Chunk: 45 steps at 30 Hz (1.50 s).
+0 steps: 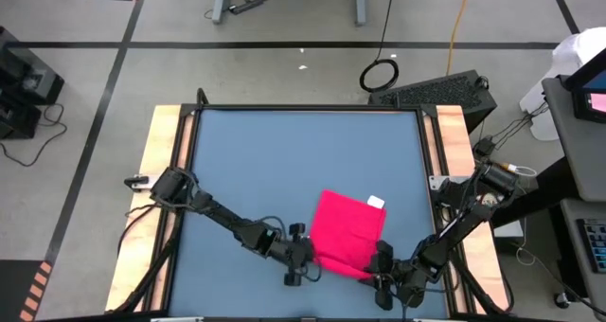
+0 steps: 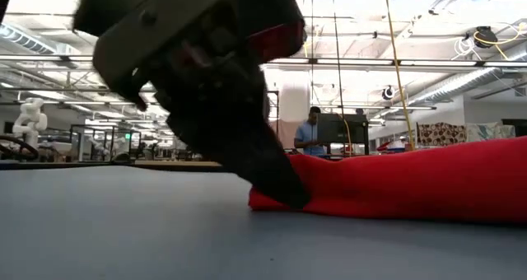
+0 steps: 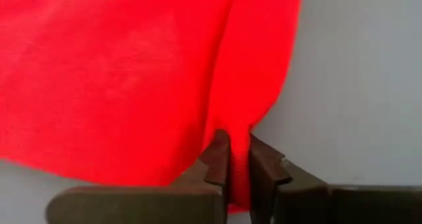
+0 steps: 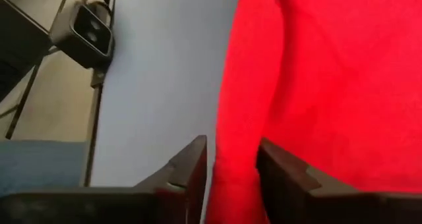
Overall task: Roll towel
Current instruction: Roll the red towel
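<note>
Nearest, at the near edge of the desk (image 1: 284, 152): clamped with the left hand (image 3: 239, 148) on the near left corner of the towel (image 1: 346, 232), fingers together with only a thin strip of red cloth between them. Just to the right, along the same near edge: straddling the cloth with the right hand (image 4: 231, 151), fingers apart and a fold of the towel lying in the gap. Cannot tell whether this fold is pressed or only lying loose there.

Farther in: lying mostly flat as a red rectangle on the near right part of the desk, turned at a slight angle, with the near edge bunched up and raised a little where both hands meet it. No finished roll to see yet. At the far right corner of the cloth, a small white tag (image 1: 376, 202), well apart from both hands.

Judged as the very start of the rolling: taking hold of the near edge. Next, probably, opening the right hand to let go of its corner, then drawing it away from the towel, while the left hand stays at the near left corner.

Beyond the desk, far in the room: a person (image 2: 311, 132) at a workstation.
</note>
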Each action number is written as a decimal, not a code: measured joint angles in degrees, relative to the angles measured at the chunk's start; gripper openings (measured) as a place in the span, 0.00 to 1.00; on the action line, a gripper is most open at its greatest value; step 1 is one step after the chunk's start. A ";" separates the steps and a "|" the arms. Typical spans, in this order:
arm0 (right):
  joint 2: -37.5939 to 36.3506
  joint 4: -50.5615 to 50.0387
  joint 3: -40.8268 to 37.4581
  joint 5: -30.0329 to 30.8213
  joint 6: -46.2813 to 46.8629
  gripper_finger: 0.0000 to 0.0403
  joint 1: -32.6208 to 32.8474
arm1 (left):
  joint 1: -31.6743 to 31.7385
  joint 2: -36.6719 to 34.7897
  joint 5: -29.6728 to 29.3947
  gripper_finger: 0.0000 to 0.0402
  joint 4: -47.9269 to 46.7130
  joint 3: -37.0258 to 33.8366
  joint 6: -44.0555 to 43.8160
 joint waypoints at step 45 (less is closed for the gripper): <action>15.38 -22.90 23.65 27.00 -11.96 0.59 6.88 | 9.11 0.22 26.29 0.08 0.18 0.15 -8.93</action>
